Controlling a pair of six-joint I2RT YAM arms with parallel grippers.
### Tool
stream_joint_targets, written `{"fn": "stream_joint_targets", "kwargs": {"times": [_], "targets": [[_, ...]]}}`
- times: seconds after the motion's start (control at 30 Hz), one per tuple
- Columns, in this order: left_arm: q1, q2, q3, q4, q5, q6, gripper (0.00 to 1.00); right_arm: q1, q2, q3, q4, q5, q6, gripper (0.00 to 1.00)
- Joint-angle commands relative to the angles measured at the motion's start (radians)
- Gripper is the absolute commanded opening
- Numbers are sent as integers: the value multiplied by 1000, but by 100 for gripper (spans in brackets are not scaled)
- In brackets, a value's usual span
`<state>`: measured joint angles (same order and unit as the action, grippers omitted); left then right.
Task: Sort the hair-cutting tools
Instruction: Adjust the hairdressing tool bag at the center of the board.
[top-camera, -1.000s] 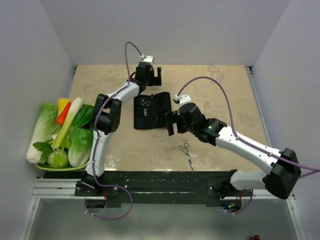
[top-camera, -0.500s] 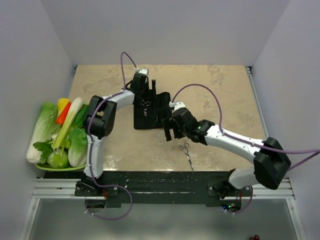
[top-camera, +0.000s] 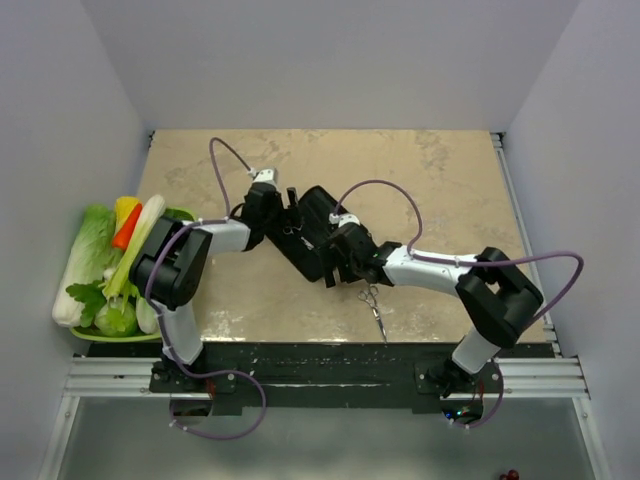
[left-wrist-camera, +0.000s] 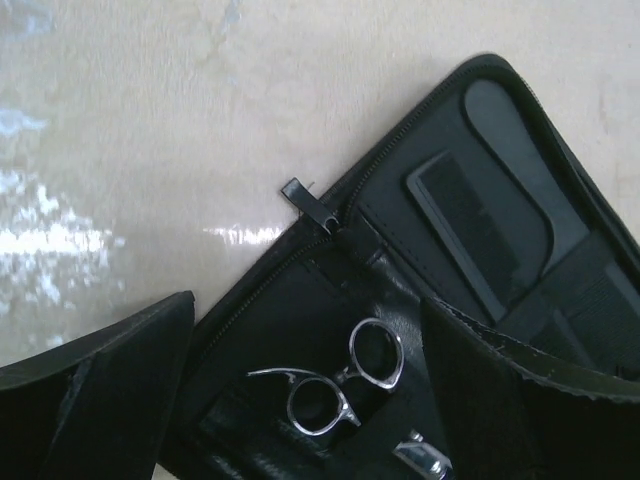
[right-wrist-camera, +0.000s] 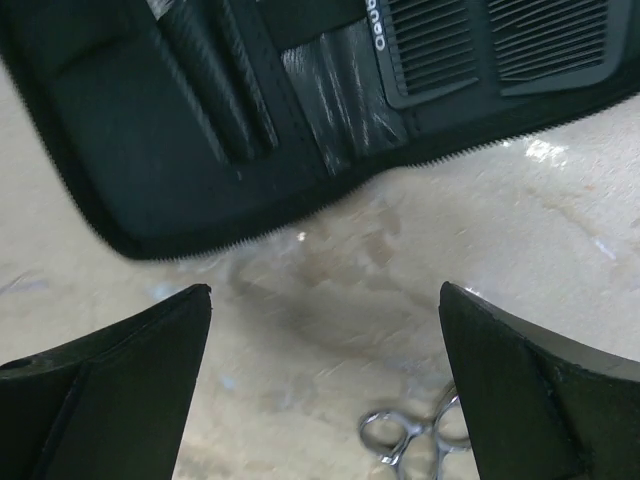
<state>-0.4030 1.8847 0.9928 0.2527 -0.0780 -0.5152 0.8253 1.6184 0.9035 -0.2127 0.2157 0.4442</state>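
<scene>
Beige counter (top-camera: 450, 180) holds open case (top-camera: 318, 215) at centre; left gripper (left-wrist-camera: 308, 300), right gripper (right-wrist-camera: 325, 300) spread empty; loose scissors (top-camera: 373, 303) by near edge seem next.

The worktop (left-wrist-camera: 150, 150) is pale, marbled and stone-like, smooth and glossy, with bright reflections. The case (right-wrist-camera: 130, 150) is black and leather-like, mostly matt with a faint sheen and a toothed zip edge. The scissors (left-wrist-camera: 345, 385) are polished silver metal. The comb (left-wrist-camera: 480, 225) looks like matt black plastic, finely ridged.

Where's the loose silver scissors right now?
Top view: silver metal scissors lie on the beige table, right-arm side, between the black fabric case and the front edge.
</scene>
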Motion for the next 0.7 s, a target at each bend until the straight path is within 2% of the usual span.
{"fn": "stream_joint_targets", "kwargs": {"times": [0.0,0.13,0.33,0.5,0.67], "targets": [[-36,-33,-195,8,34,-123,100,-69,21,20,114,-10,13,99],[-83,-91,-330,97,41,-186,100,-152,3,21,125,-44,1,99],[-137,-148,-494,214,33,-241,100,-161,-40,57,33,-26,-47,99],[-138,-257,-503,159,20,-223,100,-118,-173,43,-117,-4,-96,99],[-140,-418,-479,45,4,-212,100,-71,-355,-1,-249,16,-66,99]]}}
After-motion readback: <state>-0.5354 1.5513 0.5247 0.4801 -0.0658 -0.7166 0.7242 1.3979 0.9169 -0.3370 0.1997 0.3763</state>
